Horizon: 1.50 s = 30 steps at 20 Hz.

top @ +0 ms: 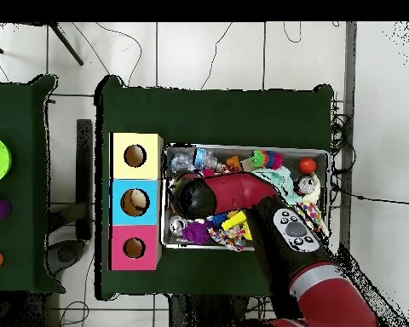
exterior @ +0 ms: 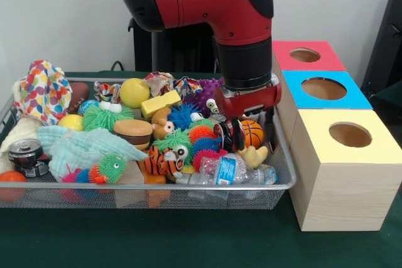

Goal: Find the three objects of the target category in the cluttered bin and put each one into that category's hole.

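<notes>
Mesh bin (exterior: 286, 183) crammed with toys, sits on green table (exterior: 188, 243) just beside wooden box with red hole (exterior: 305, 55), blue hole (exterior: 323, 88), yellow hole (exterior: 350, 134). Gripper (exterior: 237, 131) low in bin's right end, near mini basketball (exterior: 252, 134) and plastic bottle (exterior: 235, 172); spiky balls crowd around. Fingers buried in clutter; open; holding anything: cannot tell. Overhead, arm hides bin's middle.

A green-covered table (exterior: 188, 243) carries a wire-mesh bin (exterior: 188, 198) beside a three-holed wooden box (exterior: 339, 199).
</notes>
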Each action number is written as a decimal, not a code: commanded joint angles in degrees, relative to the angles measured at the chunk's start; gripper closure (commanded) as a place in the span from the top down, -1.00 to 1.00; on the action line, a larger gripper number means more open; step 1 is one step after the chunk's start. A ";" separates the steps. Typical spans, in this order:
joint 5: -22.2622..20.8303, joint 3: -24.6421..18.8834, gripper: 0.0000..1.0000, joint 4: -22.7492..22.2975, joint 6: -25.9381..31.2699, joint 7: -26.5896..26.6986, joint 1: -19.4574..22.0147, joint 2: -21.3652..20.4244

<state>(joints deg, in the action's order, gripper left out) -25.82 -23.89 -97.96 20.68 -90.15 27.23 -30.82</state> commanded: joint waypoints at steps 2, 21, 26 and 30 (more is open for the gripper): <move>-4.99 3.49 1.00 3.67 -1.90 -2.08 -0.72 3.24; -5.37 2.47 1.00 3.25 -4.21 -2.03 0.59 6.18; -5.03 1.63 1.00 2.48 -5.34 -2.24 1.37 6.75; -4.30 0.44 1.00 1.27 -5.96 -2.48 2.33 6.99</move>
<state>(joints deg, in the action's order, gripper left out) -27.71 -21.49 -97.24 19.45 -90.15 26.72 -28.33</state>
